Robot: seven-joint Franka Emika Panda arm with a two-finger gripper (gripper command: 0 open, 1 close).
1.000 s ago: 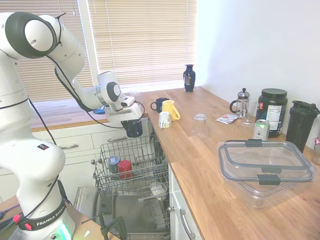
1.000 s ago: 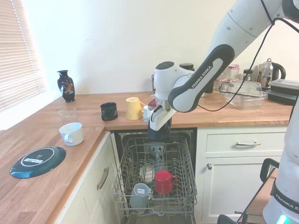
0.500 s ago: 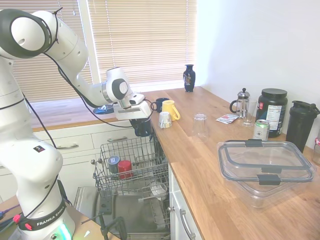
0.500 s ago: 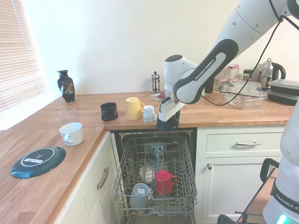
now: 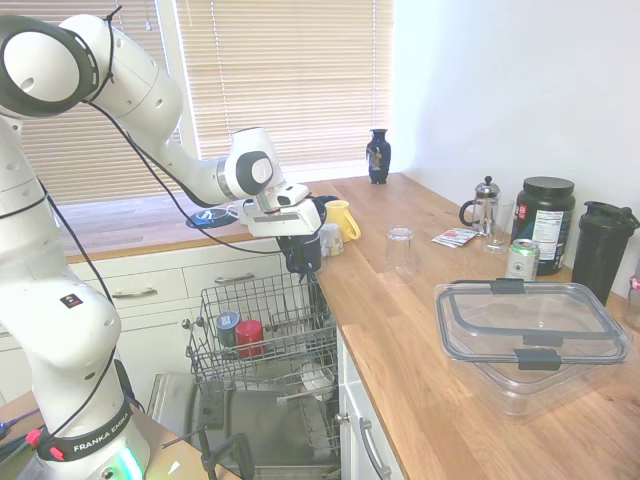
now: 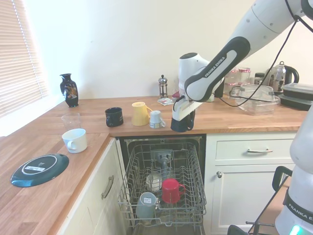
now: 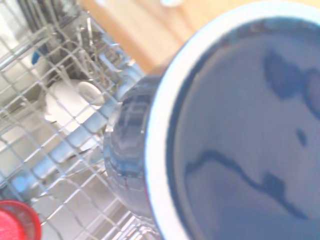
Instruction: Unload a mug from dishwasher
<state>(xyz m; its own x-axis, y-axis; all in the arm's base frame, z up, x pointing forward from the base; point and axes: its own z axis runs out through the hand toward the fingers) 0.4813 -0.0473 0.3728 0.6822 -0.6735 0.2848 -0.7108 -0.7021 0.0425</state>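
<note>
Hand: the hand (image 6: 183,122) is clamped on the mug (image 6: 182,124) and holds it in the air, upright.
Mug: dark navy, it hangs at the front edge of the wooden surface (image 5: 420,330), above the back of the open dishwasher (image 6: 164,188); it does not touch the surface or the rack.
Mug in wrist view: the mug (image 7: 235,140) fills most of the picture; its pale rim and its bluish inner wall are seen from close by, out of focus.
Dishwasher: its grey wire rack (image 5: 262,330) is pulled out and stands below the mug.
In the rack: 1 red mug (image 6: 171,190), 1 dark cup with a light-blue round top (image 5: 227,325), and some white dishes (image 6: 153,180) in the middle.
On the surface near the mug: 1 small white cup (image 6: 156,119) just beside it, then 1 yellow mug (image 6: 140,113) and 1 dark blue mug (image 6: 114,116), all 3 in a row.
Further on the surface: 1 dark vase (image 6: 69,89) at the window, 1 clear glass (image 5: 400,251), 1 French press (image 5: 484,205), 1 clear box with lid (image 5: 530,330).
Left part in second exterior view: 1 white cup (image 6: 75,140) and 1 dark round plate (image 6: 39,169).
</note>
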